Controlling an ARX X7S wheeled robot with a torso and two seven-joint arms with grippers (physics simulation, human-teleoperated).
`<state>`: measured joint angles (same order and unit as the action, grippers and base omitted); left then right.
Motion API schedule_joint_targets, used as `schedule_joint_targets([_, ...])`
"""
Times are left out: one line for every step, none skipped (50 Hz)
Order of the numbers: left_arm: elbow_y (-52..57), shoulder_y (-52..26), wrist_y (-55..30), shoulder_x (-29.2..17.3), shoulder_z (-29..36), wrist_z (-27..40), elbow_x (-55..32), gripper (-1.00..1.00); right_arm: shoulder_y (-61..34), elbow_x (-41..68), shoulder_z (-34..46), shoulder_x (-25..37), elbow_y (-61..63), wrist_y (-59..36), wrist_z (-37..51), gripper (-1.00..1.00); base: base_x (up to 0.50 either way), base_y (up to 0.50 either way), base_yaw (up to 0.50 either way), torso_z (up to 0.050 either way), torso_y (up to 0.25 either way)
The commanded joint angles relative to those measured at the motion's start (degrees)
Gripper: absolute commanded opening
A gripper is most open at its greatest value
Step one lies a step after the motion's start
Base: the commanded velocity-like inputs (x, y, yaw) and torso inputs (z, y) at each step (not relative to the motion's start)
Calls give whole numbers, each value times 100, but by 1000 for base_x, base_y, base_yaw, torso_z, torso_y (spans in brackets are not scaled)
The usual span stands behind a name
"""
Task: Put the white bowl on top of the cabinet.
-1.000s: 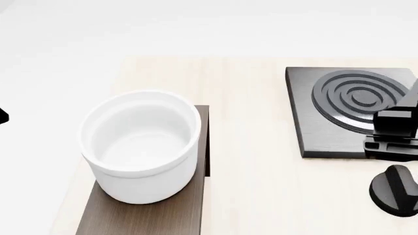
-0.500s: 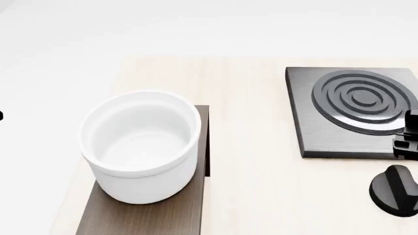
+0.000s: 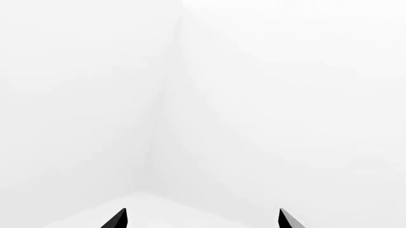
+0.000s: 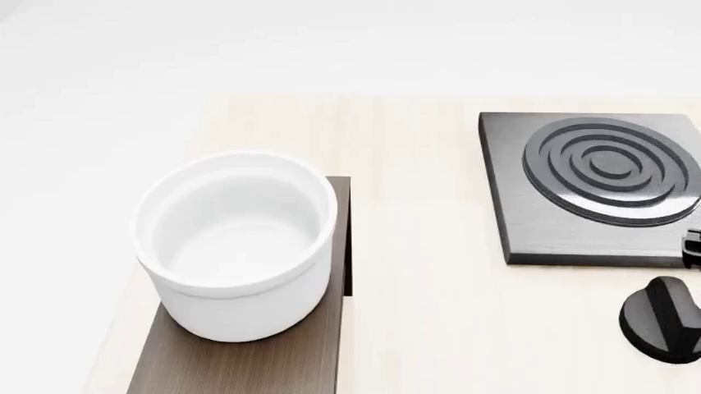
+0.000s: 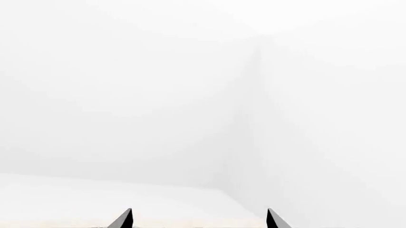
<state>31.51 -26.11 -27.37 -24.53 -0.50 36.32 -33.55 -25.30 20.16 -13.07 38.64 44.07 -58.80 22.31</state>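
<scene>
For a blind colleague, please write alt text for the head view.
A deep glossy white ceramic bowl stands upright on the grey-brown wood-grain cabinet top, at the left of a pale wooden table. A square dark-grey ringed stove plate lies at the right, with no jaws near the bowl.

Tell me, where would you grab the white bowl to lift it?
Probably by the thick rim of the bowl, coming straight down from above. It stands upright and open on the cabinet, and its wide, straight walls look hard for a gripper to span.
</scene>
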Motion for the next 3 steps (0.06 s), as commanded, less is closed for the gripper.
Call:
schedule_joint_targets([148, -11, -77, -53, -75, 78, -91, 100, 84, -25, -132, 38, -8, -7, 29, 100, 0, 0, 0, 0, 0])
schedule_joint_targets([147, -13, -80, -54, -77, 81, -96, 100, 92, -29, -142, 44, -9, -5, 31, 100, 0, 0, 0, 0, 0])
schedule_joint_targets([152, -13, -85, -58, -79, 87, -98, 100, 98, -33, -164, 47, -13, -9, 37, 100, 0, 0, 0, 0, 0])
